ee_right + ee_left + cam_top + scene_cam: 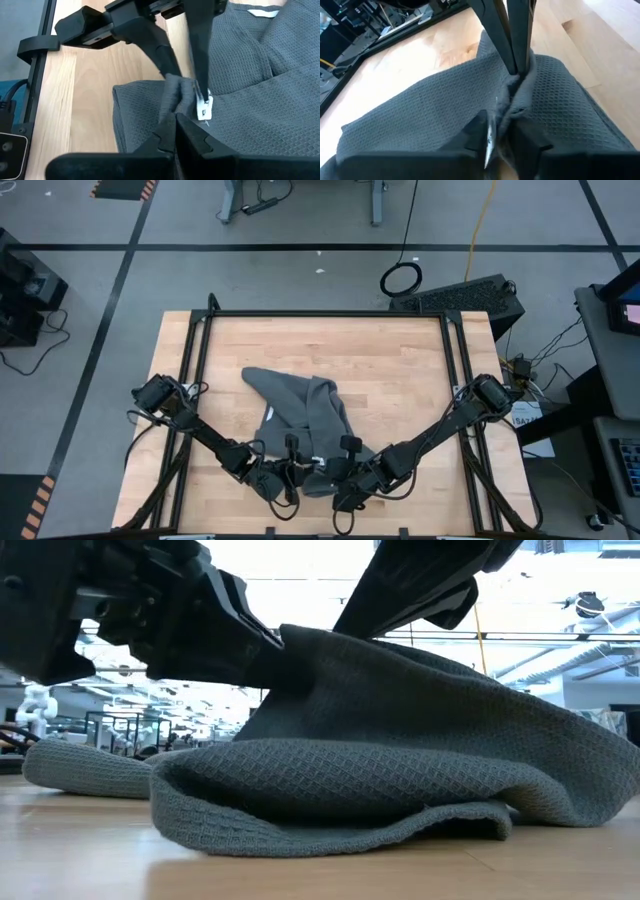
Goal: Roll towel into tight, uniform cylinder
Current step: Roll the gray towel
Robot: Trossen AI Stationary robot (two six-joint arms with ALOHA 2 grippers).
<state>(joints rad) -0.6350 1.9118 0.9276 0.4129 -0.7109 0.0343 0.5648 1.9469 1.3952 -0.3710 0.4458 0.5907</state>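
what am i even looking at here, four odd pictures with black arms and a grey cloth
These show one robot with two dark arms, each ending in a two-finger pincer, working at a wooden table. One picture looks straight down, one sits at table height, and two come from cameras on the arms' wrists. The only thing on the table is a crumpled dark grey towel with a small white tag. Both pincers meet at its near edge: the left pincer and the right pincer each pinch a raised fold of cloth. It is not rolled yet.

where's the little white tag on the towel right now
In the right wrist view the white tag sits on a pinched-up ridge of the towel, between the fingers of both grippers, at the towel's near end in the high view.
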